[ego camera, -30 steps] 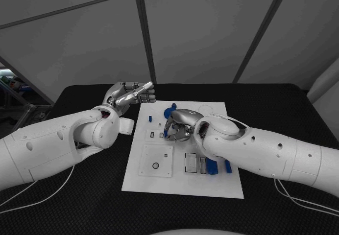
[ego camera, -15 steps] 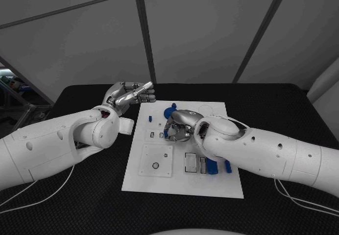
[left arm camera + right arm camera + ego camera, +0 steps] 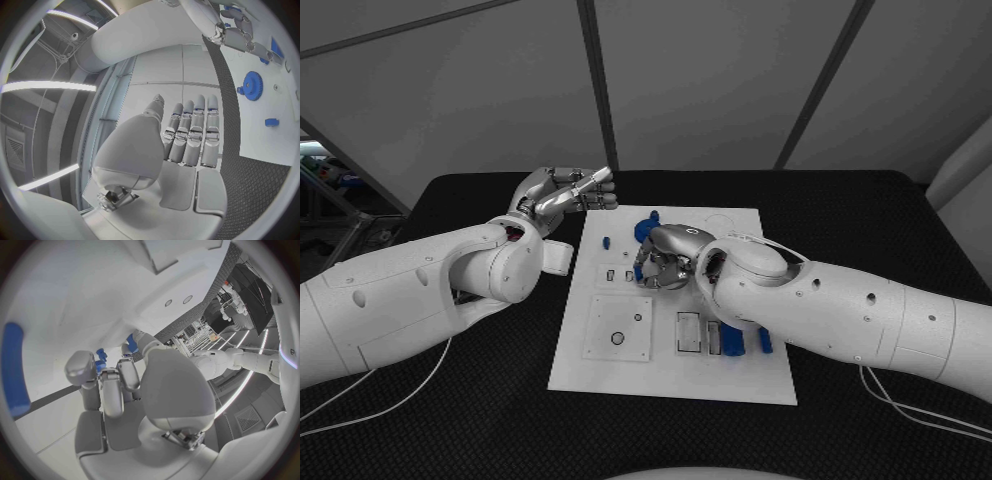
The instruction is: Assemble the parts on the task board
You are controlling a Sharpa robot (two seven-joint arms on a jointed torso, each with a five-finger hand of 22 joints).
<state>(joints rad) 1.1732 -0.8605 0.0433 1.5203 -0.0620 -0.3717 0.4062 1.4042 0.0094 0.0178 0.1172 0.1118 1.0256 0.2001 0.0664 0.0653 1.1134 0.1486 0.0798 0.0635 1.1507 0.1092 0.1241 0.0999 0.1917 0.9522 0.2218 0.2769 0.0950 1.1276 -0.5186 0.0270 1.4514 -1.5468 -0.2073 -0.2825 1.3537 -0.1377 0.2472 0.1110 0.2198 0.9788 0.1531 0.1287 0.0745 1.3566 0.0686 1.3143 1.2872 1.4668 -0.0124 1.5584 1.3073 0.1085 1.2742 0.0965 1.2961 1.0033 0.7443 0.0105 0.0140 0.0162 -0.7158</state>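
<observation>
Hiding the task board (image 3: 672,372) middle, the right hand (image 3: 668,258) pinches a blue part (image 3: 100,358); left hand (image 3: 564,193) hangs released beside it.

The left hand (image 3: 187,135) holds nothing, its fingers (image 3: 201,131) straight and side by side. The white task board (image 3: 265,107) lies beyond them, carrying a blue gear (image 3: 252,83) and a small blue part (image 3: 271,122). The right hand (image 3: 232,34) reaches onto the board.

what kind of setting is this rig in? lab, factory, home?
Most likely a robotics lab or test cell. A white task board with small blue parts lies on a black table, grey panel walls stand behind it, and the right wrist view shows another white robot beyond.
</observation>
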